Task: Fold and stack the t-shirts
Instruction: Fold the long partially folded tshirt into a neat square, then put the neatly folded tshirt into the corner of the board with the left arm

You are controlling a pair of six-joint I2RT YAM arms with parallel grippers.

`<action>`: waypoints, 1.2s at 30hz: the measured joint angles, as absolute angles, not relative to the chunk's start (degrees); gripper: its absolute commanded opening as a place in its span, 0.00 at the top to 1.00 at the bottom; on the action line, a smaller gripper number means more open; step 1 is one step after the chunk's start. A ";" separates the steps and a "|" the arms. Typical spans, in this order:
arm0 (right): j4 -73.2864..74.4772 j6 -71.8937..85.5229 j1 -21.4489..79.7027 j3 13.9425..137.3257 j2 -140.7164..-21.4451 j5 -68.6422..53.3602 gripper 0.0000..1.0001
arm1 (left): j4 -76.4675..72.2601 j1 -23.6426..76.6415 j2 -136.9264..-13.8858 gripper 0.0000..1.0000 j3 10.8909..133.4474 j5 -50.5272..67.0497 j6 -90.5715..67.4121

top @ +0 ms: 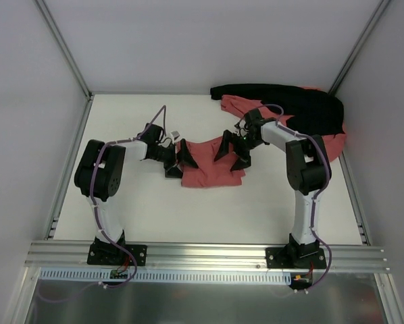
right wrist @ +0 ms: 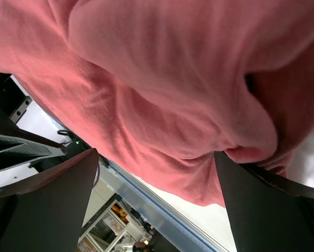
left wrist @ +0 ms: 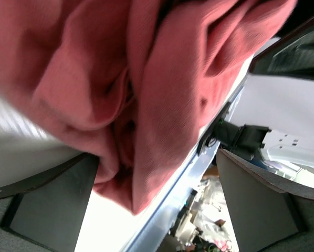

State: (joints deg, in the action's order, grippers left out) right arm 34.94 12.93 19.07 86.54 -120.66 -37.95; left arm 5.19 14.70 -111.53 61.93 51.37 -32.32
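Fingers [left wrist: 52, 210] of the left gripper [top: 181, 163] and right gripper [top: 232, 154] are spread wide and pinch nothing, one at each end of a crumpled t-shirt [top: 209, 170] in the middle of the table [top: 155, 216]. Folding looks barely begun: no neat stack shows, and a heap of t-shirts [top: 233, 104] waits at the back right under a black cloth [top: 283, 98]. White walls [top: 188, 40] stand around the white table.

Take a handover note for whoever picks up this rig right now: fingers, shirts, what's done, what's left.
Grippers: the left gripper and right gripper are both open, fingers spread around bunched cloth.
Shirts: one salmon t-shirt lies rumpled mid-table between them. The salmon pile sits back right, under a black cloth.
Done: no folded stack in view.
Left: fold every shirt, then stack them.
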 measured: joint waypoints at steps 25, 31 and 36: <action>42.85 11.05 18.24 92.84 -110.13 -36.80 0.00 | 12.71 15.29 -96.79 0.01 58.46 30.76 -27.81; 42.65 13.08 20.78 98.72 -113.40 -37.65 0.01 | 11.29 15.29 -100.22 0.01 57.39 30.72 -28.62; 42.46 13.74 25.02 99.46 -116.60 -38.59 0.01 | 9.89 15.29 -101.12 0.01 57.25 30.79 -29.61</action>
State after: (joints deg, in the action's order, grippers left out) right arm 42.46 13.74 25.02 99.46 -116.60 -38.59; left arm 9.89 15.29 -101.12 57.25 30.79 -29.61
